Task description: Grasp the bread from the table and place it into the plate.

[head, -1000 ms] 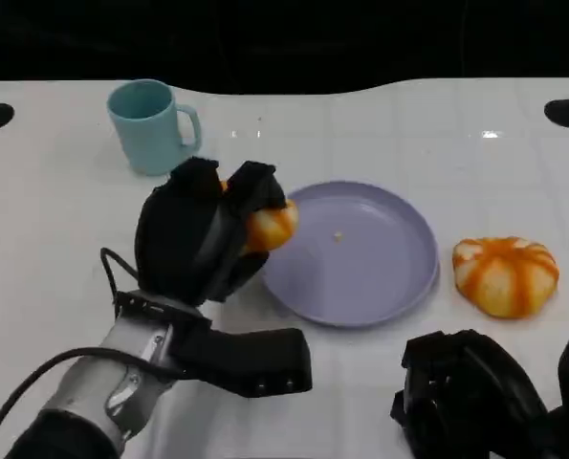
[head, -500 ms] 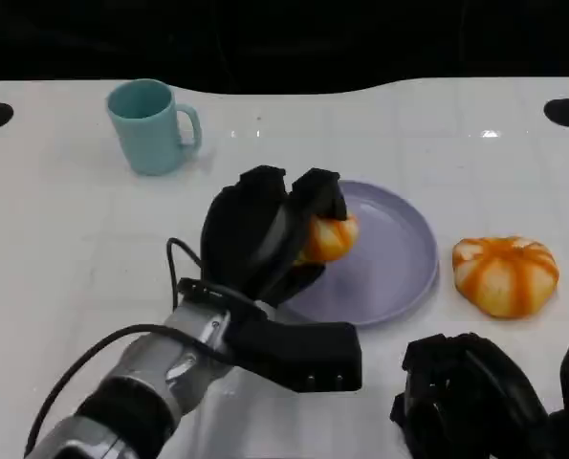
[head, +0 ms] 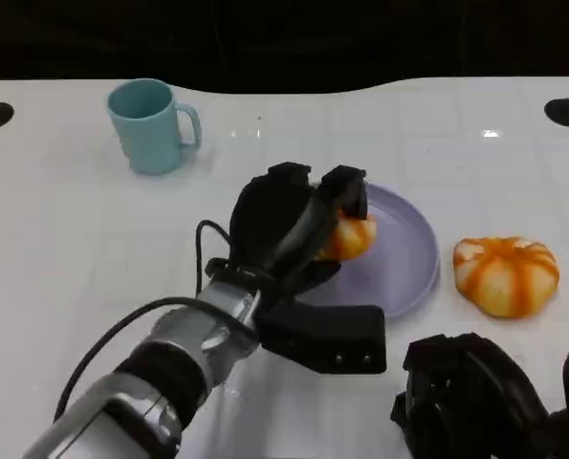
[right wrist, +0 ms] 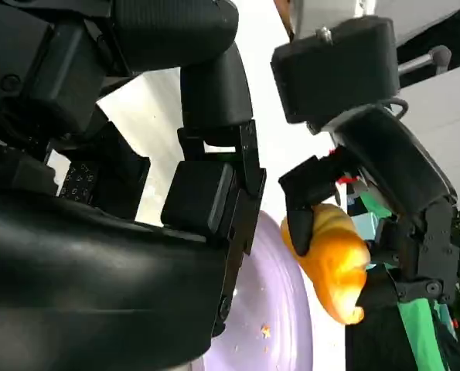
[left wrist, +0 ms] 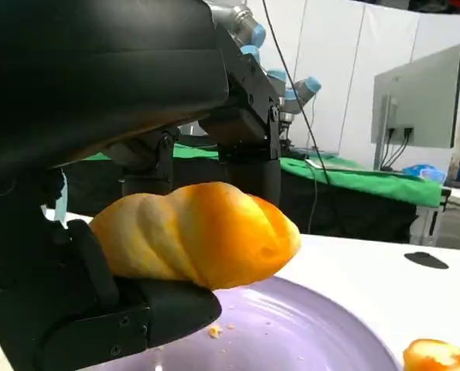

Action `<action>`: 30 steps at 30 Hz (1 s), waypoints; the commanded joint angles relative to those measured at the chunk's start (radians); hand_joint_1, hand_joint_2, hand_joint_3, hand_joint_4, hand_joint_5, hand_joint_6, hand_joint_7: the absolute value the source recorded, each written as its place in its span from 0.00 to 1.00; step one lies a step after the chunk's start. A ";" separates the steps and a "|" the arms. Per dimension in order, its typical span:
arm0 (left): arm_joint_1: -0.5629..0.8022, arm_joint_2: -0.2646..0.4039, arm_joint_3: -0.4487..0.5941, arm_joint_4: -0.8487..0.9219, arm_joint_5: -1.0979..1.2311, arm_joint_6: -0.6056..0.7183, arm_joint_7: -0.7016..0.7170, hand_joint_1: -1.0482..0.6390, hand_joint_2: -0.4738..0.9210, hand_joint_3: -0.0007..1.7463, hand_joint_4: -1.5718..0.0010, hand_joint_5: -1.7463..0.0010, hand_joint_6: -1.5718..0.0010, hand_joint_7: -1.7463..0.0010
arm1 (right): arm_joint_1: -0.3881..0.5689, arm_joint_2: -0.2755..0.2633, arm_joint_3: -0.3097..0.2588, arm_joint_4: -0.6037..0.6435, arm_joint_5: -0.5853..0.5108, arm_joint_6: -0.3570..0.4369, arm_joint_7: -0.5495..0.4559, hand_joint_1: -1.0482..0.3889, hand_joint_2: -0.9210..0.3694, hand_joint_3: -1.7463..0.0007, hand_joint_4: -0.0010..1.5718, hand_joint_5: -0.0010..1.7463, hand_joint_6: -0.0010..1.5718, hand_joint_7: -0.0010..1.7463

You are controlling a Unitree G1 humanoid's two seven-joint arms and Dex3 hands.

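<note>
A white table (head: 64,239) is spreading across the whole scene, its far edge running against a dark background. The left arm is reaching in from the near left, and its silver forearm is angling toward the middle of the table. At its end the left hand (head: 289,234) is hanging over the left part of the plate (head: 408,258), its black fingers clamped around the bread (head: 349,237). In the left wrist view the bread (left wrist: 195,236), a twisted orange-yellow roll, is sitting between the fingers above the lilac plate (left wrist: 307,332), clear of its surface, with small crumbs lying on the plate below. The right hand (head: 475,397) is hanging still above the table at the near right edge, near the plate's near rim; whether its fingers are apart or together cannot be told. A second piece of bread (head: 506,275), round and striped orange and white, is lying on the table just right of the plate. A light blue mug (head: 150,124) is standing upright at the far left, well apart from the plate, its handle pointing right.
</note>
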State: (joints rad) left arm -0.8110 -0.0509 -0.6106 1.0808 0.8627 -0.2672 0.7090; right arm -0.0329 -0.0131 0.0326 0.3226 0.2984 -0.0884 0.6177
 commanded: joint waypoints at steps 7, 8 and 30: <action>-0.046 0.045 -0.003 -0.032 -0.062 0.032 -0.357 0.17 0.97 0.12 0.84 0.53 0.86 0.78 | -0.024 -0.005 -0.014 0.034 0.010 -0.006 0.004 0.00 0.74 0.17 0.97 0.77 1.00 0.56; -0.048 0.051 -0.006 -0.044 -0.061 0.047 -0.398 0.11 0.99 0.14 0.94 0.54 0.94 0.75 | -0.024 -0.004 -0.014 0.036 0.008 -0.013 0.005 0.00 0.74 0.17 0.97 0.77 1.00 0.56; 0.089 0.189 0.056 -0.373 -0.127 0.025 -0.586 0.01 1.00 0.23 0.94 0.45 0.98 0.67 | -0.026 -0.007 -0.012 0.031 0.000 -0.019 -0.008 0.00 0.76 0.14 0.97 0.77 1.00 0.56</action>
State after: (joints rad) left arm -0.7724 0.1107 -0.5869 0.7256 0.7653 -0.1790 0.0344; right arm -0.0565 -0.0091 0.0309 0.3590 0.2990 -0.1070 0.6140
